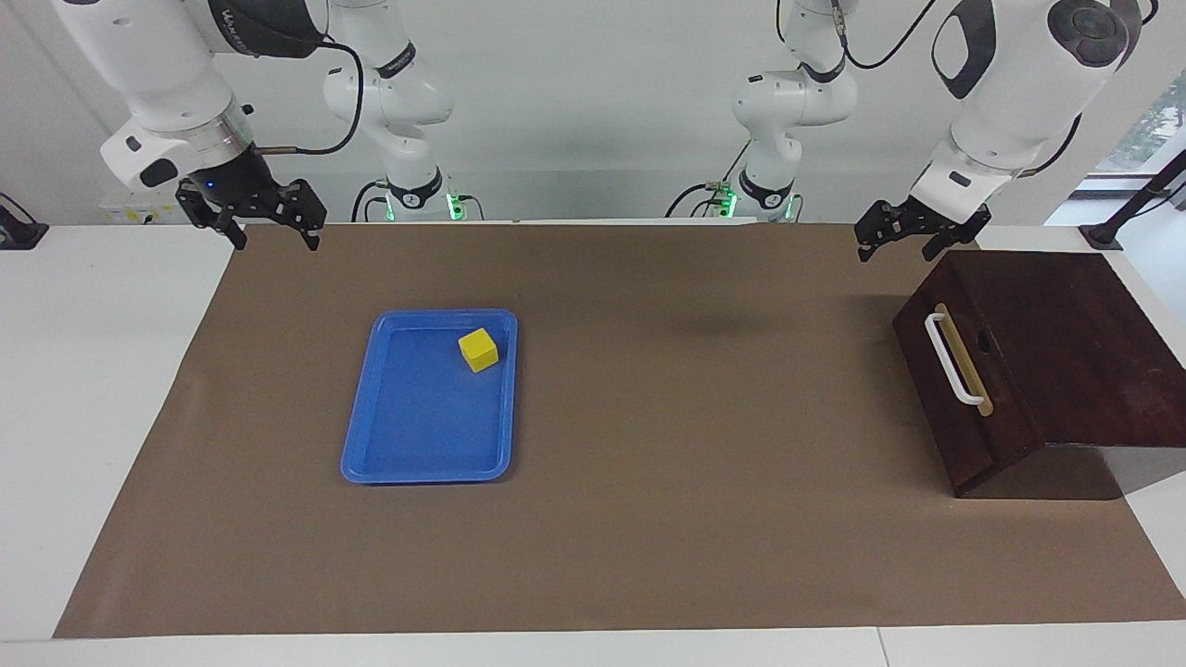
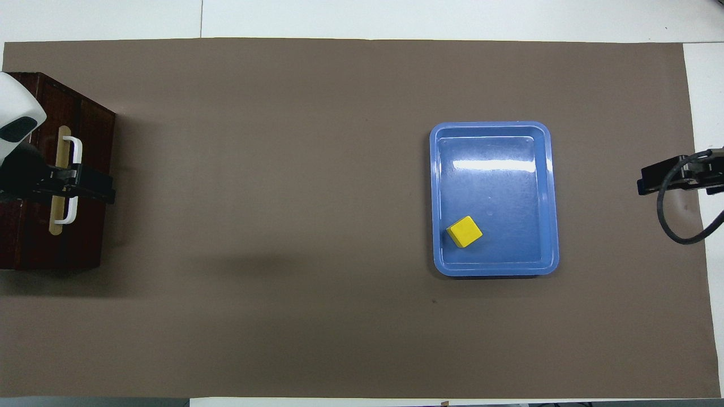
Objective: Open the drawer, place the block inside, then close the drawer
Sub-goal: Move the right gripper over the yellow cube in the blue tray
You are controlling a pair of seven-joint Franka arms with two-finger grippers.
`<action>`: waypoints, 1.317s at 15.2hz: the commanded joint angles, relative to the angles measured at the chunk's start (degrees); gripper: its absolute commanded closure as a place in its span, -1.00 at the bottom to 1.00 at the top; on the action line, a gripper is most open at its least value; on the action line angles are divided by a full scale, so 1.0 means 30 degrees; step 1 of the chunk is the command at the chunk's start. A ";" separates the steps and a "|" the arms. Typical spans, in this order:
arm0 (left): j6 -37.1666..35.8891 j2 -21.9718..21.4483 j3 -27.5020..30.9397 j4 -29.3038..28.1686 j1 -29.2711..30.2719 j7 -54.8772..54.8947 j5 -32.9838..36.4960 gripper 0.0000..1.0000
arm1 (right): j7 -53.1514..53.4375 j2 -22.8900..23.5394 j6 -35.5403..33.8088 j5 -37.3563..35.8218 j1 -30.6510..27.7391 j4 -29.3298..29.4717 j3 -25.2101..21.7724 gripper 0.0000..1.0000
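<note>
The left gripper (image 1: 897,243) hangs in the air with its fingers spread wide and nothing in them, over the edge of the brown mat (image 1: 649,519) just by the dark wooden box (image 1: 1066,343) at the left arm's end of the desk (image 1: 93,417). The right gripper (image 1: 271,230) hangs up high too, wide and holding nothing, over the mat's edge at the right arm's end. The drawer (image 1: 945,389) sits shut in the box, with its white handle (image 1: 952,359) on a tan strip. The blue tray (image 1: 431,463) lies on the mat, nearer the right arm's end. The yellow block (image 1: 478,350) sits inside the tray, in the corner nearest the robots and toward the middle of the desk. From above, the left gripper covers part of the handle, but the facing view shows it is apart from the drawer. The facing view also shows both arms; from above only small parts of them show.
</note>
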 commanded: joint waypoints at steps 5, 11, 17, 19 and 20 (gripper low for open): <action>0.0095 -0.0541 0.0021 -0.0488 0.0014 0.0053 0.0131 -1.00 | -0.0635 -0.0499 0.0341 -0.0136 -0.0313 -0.0540 0.0158 -1.00; 0.0095 -0.0541 0.0021 -0.0488 0.0014 0.0053 0.0131 -1.00 | -0.1633 -0.0499 0.0371 -0.0313 -0.0371 -0.0511 0.0128 -1.00; 0.0095 -0.0541 0.0021 -0.0488 0.0014 0.0053 0.0131 -1.00 | 0.0758 -0.0558 -0.0040 0.1176 -0.0283 -0.1211 0.0128 -1.00; 0.0095 -0.0541 0.0021 -0.0488 0.0014 0.0053 0.0131 -1.00 | 0.3798 -0.0587 0.0106 0.2056 -0.0167 -0.2059 0.0128 -1.00; 0.0095 -0.0541 0.0021 -0.0488 0.0014 0.0053 0.0131 -1.00 | 0.6194 -0.0413 0.0165 0.3134 -0.0137 -0.2353 0.0128 -1.00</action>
